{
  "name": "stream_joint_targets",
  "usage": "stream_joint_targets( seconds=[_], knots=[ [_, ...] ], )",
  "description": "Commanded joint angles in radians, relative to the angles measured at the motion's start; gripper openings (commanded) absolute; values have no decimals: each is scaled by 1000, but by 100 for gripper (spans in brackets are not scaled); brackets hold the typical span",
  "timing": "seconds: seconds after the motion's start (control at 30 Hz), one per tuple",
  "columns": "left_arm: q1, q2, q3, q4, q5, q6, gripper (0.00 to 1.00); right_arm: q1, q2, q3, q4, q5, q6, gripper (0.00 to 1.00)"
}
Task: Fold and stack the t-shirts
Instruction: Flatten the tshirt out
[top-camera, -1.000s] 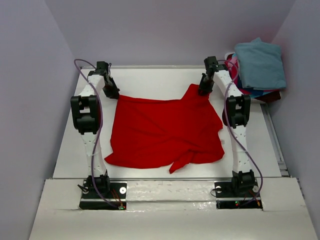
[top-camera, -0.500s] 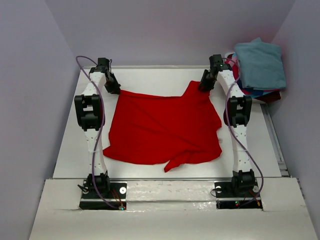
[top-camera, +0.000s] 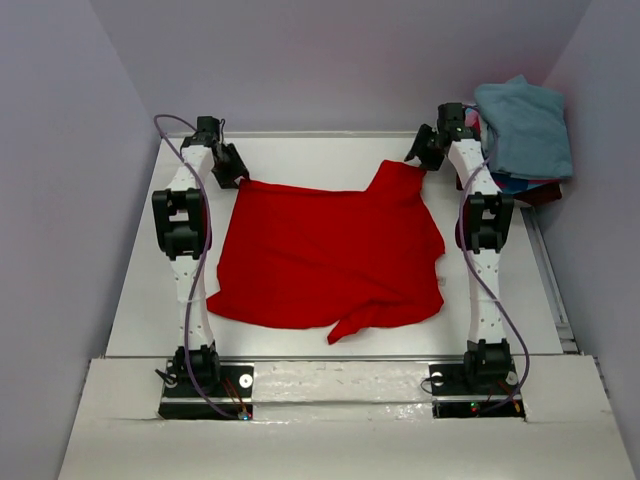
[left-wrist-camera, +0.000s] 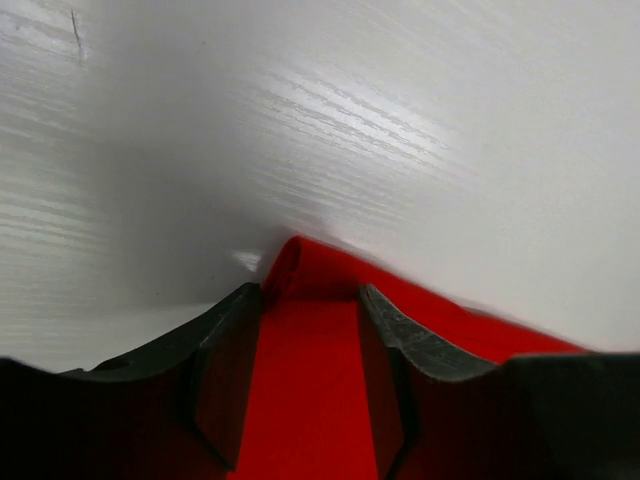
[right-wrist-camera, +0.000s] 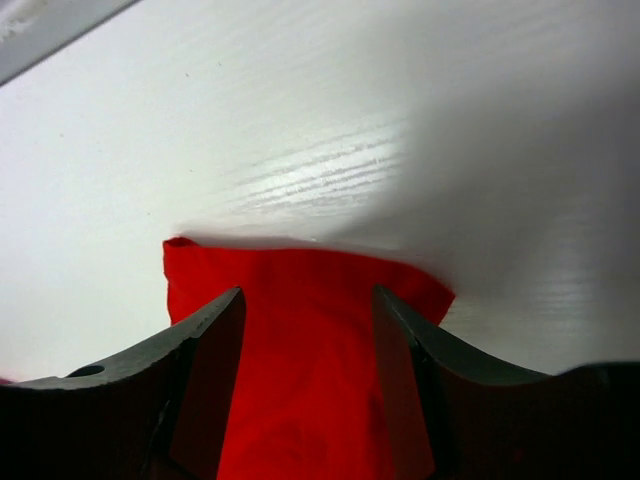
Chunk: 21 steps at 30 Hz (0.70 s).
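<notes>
The red t-shirt (top-camera: 330, 250) is lying spread out and slightly rumpled across the middle of the white tabletop (top-camera: 300, 160). The left claw (top-camera: 232, 165) is hanging over the shirt's 10 o'clock corner. Its jaws are standing apart, with the red cloth lying loose between them rather than pinched. The right claw (top-camera: 427, 150) is sitting over the 1 o'clock corner, likewise parted above a flat red flap. At 2 o'clock on the tabletop's far edge, a teal-blue t-shirt (top-camera: 520, 125) is resting on top of a small pile of other shirts (top-camera: 520, 186).
</notes>
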Motion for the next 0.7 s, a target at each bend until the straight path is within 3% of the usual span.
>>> stream_joint_targets(
  seconds=[0.0,0.1,0.37,0.67],
  knots=[
    [5,-7,56,48,40,-13,56,-24,24,52,88,-55,22,61],
    [5,-10,63,57,49,-18,65,-33,16,52,84,-78,30,62],
    [-5,-115,-42,91,28,-2,68,-24,-110,-60,64,-95,-4,59],
    [-34,-274,-179,71,-48,40,68,-24,-190,-140,44,-94,-18,34]
  ],
)
